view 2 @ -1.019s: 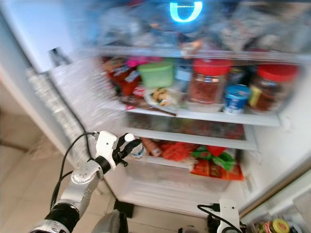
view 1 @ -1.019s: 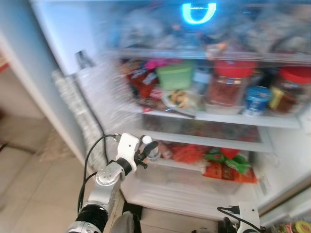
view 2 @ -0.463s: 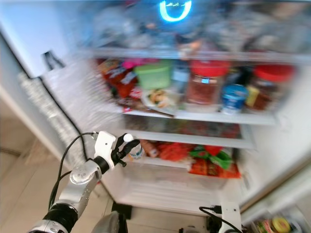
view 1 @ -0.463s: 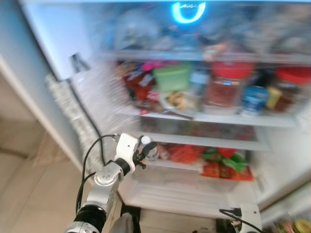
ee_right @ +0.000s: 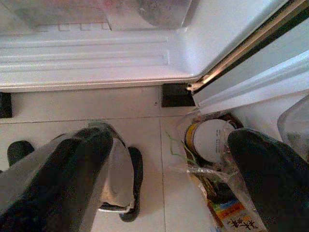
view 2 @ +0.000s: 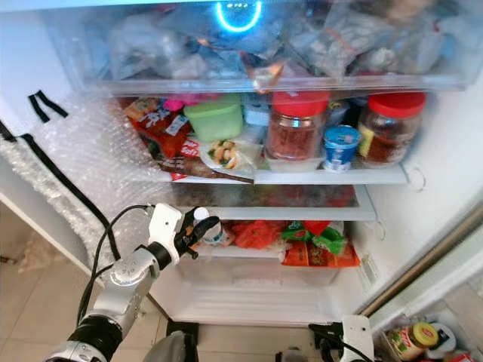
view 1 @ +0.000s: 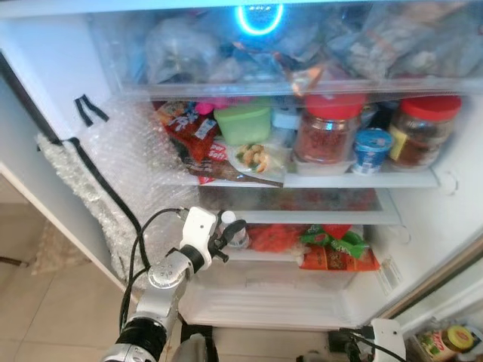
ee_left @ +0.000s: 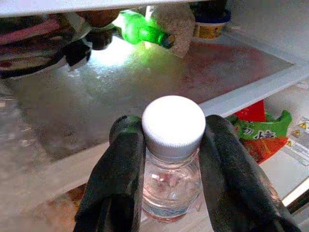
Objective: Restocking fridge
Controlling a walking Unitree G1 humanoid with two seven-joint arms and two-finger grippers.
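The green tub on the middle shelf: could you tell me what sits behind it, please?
Behind the green tub a pink item and a pale blue container peek out; the tub hides whatever else stands there. Red snack packets lie beside it, and a red-lidded jar on its other side.

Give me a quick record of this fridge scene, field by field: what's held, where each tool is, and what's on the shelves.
held item: clear water bottle with white cap
left tool: shut on the bottle's neck, at the lower shelf's left end
right tool: open, hanging low over the floor
middle shelf: green container, two red-lidded jars, blue-lidded tub
lower shelf: red and green snack packets
left wall: bubble wrap
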